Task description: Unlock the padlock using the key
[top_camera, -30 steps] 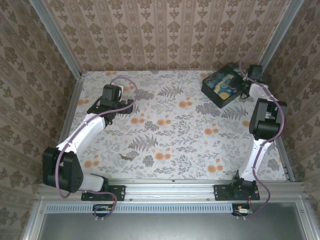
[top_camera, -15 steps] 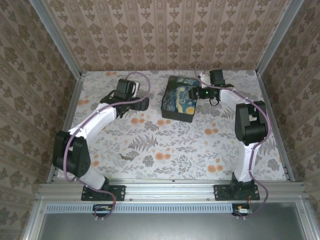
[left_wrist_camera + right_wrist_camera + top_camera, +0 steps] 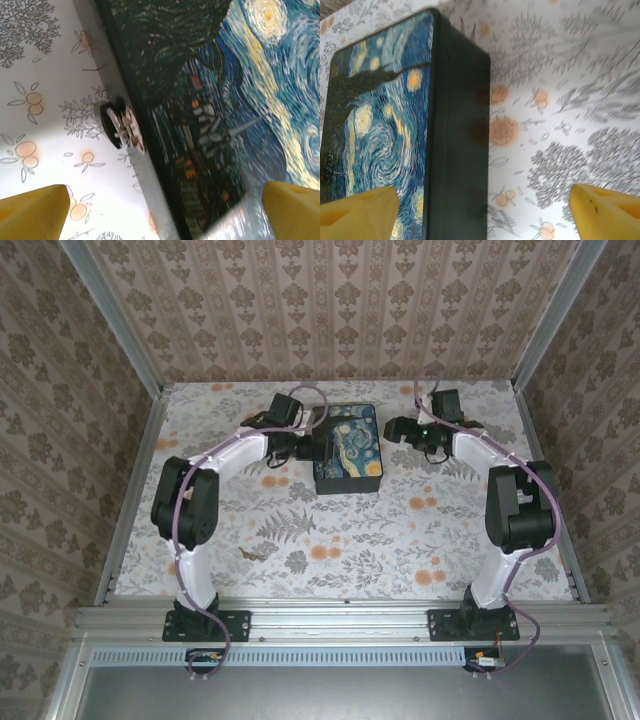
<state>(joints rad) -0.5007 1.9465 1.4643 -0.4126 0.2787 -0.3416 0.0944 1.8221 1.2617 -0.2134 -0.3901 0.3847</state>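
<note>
The black box [image 3: 348, 447] with the swirly blue-and-yellow lid [image 3: 240, 100] lies flat at the middle of the far table. On its side wall sits a small black-and-silver round piece [image 3: 121, 125], which I take for the padlock. My left gripper [image 3: 303, 446] is at the box's left side, jaws open wide [image 3: 160, 215] across the box's edge. My right gripper [image 3: 395, 430] is just off the box's right side and open [image 3: 480, 215], one finger above the lid [image 3: 380, 125], the other over the table. A tiny dark slim piece, seemingly the key [image 3: 256, 553], lies on the cloth nearer the front left.
The floral tablecloth [image 3: 330, 530] covers the table. Patterned walls with metal posts close it in at the left, right and back. A metal rail [image 3: 340, 610] runs along the near edge by the arm bases.
The right arm slid the box from the far right corner to the middle and its jaws widened off it. The left arm swung right, up to the box's left side.
</note>
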